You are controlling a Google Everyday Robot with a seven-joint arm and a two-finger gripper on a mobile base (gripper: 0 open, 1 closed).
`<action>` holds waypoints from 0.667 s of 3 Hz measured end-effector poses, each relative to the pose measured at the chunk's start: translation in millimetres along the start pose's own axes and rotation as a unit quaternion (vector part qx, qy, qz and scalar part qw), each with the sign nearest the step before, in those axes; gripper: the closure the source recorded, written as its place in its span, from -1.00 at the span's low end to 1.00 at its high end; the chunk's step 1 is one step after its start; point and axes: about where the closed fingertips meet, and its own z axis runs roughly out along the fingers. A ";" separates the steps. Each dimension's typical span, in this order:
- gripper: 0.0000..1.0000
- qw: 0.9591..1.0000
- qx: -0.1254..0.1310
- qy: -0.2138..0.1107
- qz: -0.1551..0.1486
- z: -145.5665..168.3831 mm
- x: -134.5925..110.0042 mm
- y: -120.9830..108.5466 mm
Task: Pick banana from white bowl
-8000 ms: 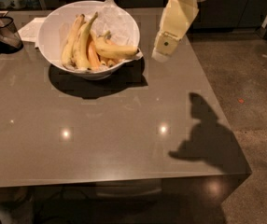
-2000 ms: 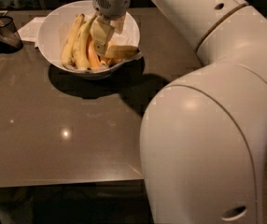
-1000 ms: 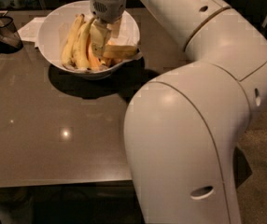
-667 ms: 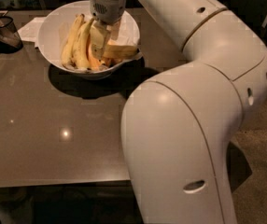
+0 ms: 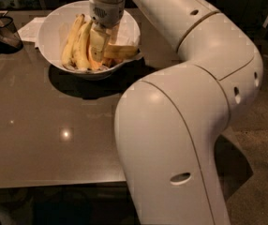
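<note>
The white bowl (image 5: 47,29) stands at the far left part of the grey table and holds several bananas. The plump yellow banana (image 5: 121,52) lies at the bowl's right side, partly behind my gripper. Longer pale bananas (image 5: 75,43) lie at the bowl's left. My gripper (image 5: 99,45) reaches straight down into the middle of the bowl, among the bananas and right beside the plump banana's left end. Its tips are hidden among the fruit.
My large white arm (image 5: 185,102) fills the right half of the view and hides the table's right side. A black mesh holder (image 5: 3,32) and a white paper (image 5: 31,26) lie left of the bowl. The table's front edge (image 5: 54,184) runs near the bottom.
The gripper has come from right of the bowl down into it. Over the last second it stays in place among the bananas, while the arm's near segments shift slightly.
</note>
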 end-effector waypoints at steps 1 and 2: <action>-0.30 1.000 -0.005 0.003 -0.002 5.7 -0.5 -0.9; 0.06 1.000 -0.005 0.004 -0.007 8.3 0.2 -1.4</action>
